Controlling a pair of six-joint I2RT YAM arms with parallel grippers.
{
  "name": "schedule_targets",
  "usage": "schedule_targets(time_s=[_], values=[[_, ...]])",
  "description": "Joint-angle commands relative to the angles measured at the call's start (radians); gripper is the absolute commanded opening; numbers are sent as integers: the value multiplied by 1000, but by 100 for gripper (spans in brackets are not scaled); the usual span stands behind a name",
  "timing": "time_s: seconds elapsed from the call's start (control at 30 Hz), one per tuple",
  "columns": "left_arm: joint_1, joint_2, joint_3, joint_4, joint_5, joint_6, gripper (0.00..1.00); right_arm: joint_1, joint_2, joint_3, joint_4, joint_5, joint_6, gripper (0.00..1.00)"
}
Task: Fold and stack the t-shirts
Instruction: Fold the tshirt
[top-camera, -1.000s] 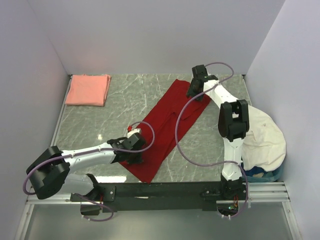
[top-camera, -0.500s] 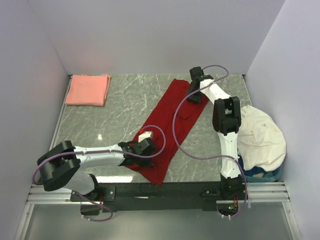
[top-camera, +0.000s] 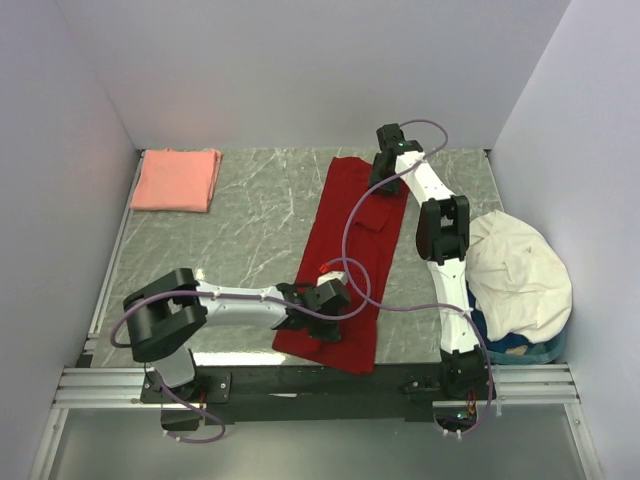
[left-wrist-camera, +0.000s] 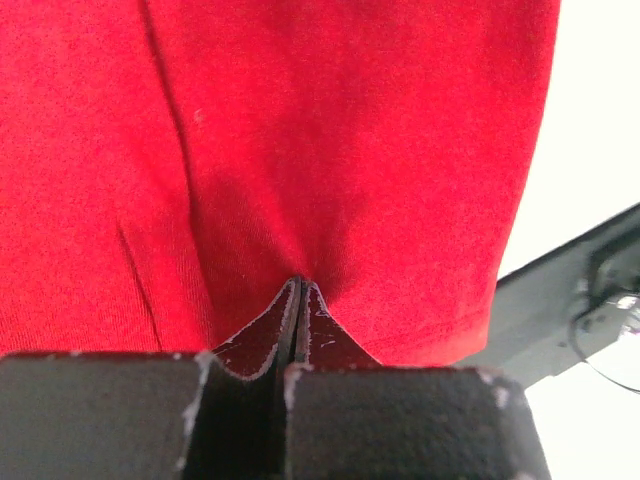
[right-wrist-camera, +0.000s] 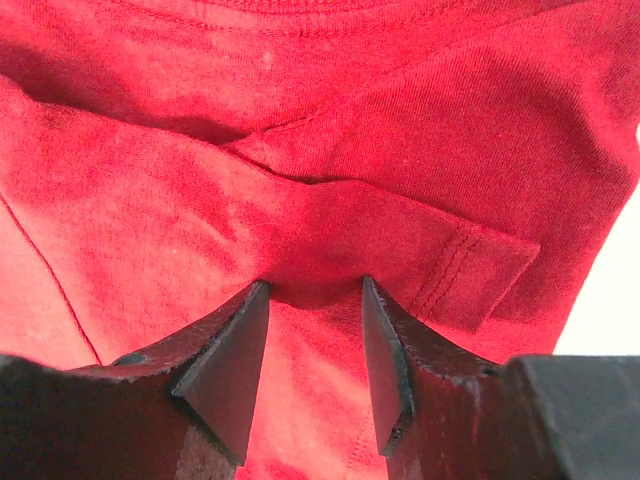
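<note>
The deep red t-shirt lies as a long folded strip running from the far middle of the table toward the front rail. My left gripper is at its near end, shut with the red cloth puckered at its fingertips. At the far end, near the collar, my right gripper stands open and presses down on the shirt, with red cloth bulging between its spread jaws. A folded sleeve lies just ahead of them. The salmon-pink t-shirt lies folded in the far left corner.
A heap of white cloth fills a blue basket at the right edge, beside the right arm. The black front rail runs just past the shirt's near edge. Walls close in the left, far and right sides.
My left gripper has swung the shirt's near end to the right, turning the strip from diagonal to almost straight. My right gripper has shifted slightly left at the far end.
</note>
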Motion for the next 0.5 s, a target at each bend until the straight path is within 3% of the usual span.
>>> schedule_targets(time_s=[0.0,0.3,0.47], values=[[-17,73,40,16,80,-3,1,-9,43,53,9,-36,-40,50],[-23,148,101,83,140,-32,1,-28,56,95,49,-90,-35,52],[-22,89,95,54,103,-32,1,-29,14,90,74,-91,-48,54]])
